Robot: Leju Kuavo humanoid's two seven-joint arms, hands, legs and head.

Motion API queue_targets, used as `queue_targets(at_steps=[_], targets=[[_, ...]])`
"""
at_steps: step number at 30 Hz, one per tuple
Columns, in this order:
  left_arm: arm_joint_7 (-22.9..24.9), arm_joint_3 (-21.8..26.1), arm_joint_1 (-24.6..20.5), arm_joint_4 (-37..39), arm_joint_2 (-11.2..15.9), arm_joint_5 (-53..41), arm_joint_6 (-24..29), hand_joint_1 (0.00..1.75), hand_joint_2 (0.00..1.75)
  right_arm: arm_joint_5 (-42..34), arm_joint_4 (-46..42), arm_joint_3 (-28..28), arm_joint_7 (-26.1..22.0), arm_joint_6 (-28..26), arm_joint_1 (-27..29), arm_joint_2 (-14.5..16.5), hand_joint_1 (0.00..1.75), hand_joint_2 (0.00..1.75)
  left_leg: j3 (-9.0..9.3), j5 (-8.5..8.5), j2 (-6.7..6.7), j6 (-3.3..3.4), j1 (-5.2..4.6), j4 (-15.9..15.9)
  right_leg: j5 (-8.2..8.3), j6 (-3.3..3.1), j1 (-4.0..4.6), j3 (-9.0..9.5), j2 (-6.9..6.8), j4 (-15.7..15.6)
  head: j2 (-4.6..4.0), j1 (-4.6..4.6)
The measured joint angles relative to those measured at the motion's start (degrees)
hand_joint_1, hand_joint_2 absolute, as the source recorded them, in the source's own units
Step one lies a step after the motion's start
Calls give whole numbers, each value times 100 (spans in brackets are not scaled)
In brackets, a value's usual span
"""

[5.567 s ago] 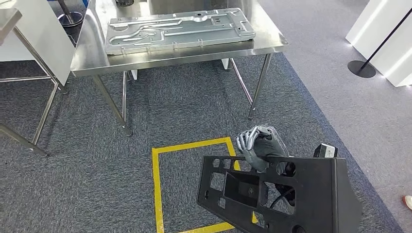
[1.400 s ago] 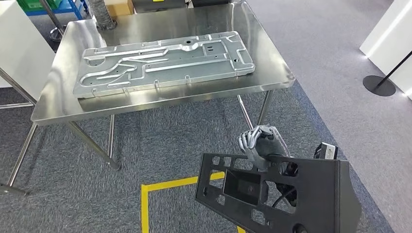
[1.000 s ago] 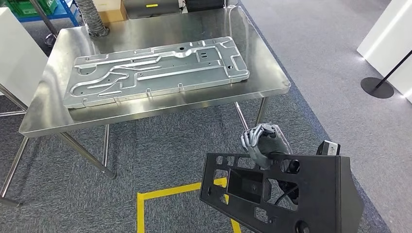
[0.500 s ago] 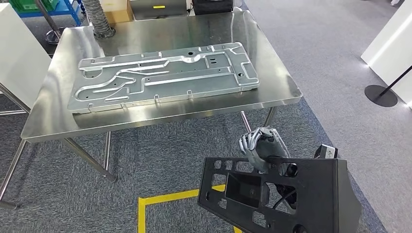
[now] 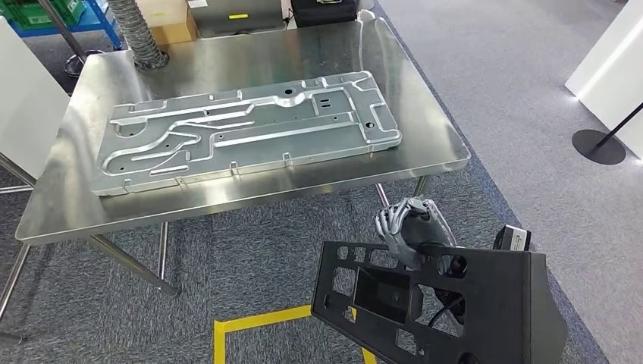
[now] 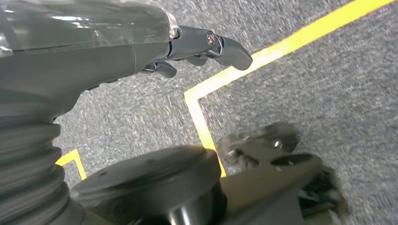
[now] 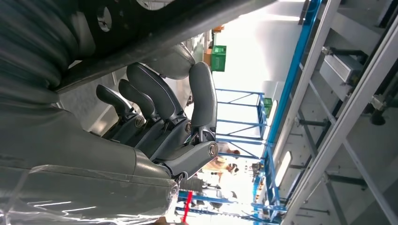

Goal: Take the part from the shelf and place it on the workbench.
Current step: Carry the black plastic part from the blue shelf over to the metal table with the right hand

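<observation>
The part is matte black. The right hand is grey with darker fingers; the left hand is grey under a clear glossy cover. The workbench is bright brushed steel, and the plate on it is pale silver-grey. The carpet is speckled blue-grey, marked with a yellow line. The bin is green. The racking is blue.

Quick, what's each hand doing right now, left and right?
Left hand: holds nothing, fingers loosely apart above the carpet.
Right hand: grips the black part by its top edge.
</observation>
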Motion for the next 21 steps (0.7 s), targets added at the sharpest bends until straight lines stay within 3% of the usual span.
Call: queue_targets(at_steps=[2,6,8,10,11,12,14,16,18,21], targets=[[4,3,9,0,0,16,7,0,175,2,7,1,7,30,-37,0,175,175,151,104,-1,61,-26,-415,-37,65,9,24,11,-8,0,0],[6,8,20,0,-1,43,13,0,175,4,13,9,12,50,-95,6,175,175,249,52,-17,213,-26,-559,-110,195,6,32,-11,28,0,0],[5,8,16,0,-3,39,16,0,175,4,14,16,13,48,-123,19,175,175,329,37,-14,291,-22,-616,-338,210,1,-222,-12,541,0,0],[4,8,12,0,-4,34,17,0,175,5,21,22,27,39,-124,26,175,175,375,-9,-13,345,-48,-618,-583,212,6,-697,-10,1325,0,0],[4,8,16,0,-3,28,17,0,175,5,25,25,39,36,-119,26,175,175,403,-37,-17,358,-63,-614,-584,211,6,-877,-10,1560,0,0],[4,9,21,0,-3,21,17,0,175,7,27,28,51,33,-115,26,175,175,437,-67,-22,363,-76,-609,-473,203,8,-956,-10,1585,0,0],[4,10,25,0,-4,4,17,0,175,8,27,30,69,33,-115,26,175,175,535,-145,-36,355,-92,-597,27,153,24,-783,-11,986,0,0],[4,9,22,1,-8,-4,17,0,175,8,25,32,78,33,-118,28,175,175,599,-226,-45,316,-111,-580,348,80,69,-502,-22,296,0,0],[4,8,18,2,-11,-7,17,0,175,8,22,34,82,33,-116,31,175,175,604,-276,-39,261,-116,-577,341,35,108,-405,-22,69,0,0],[5,8,6,1,-8,-10,16,0,175,8,13,35,84,36,-105,22,175,175,626,-358,-16,166,-113,-544,313,-9,64,-328,-10,-38,0,-1]])
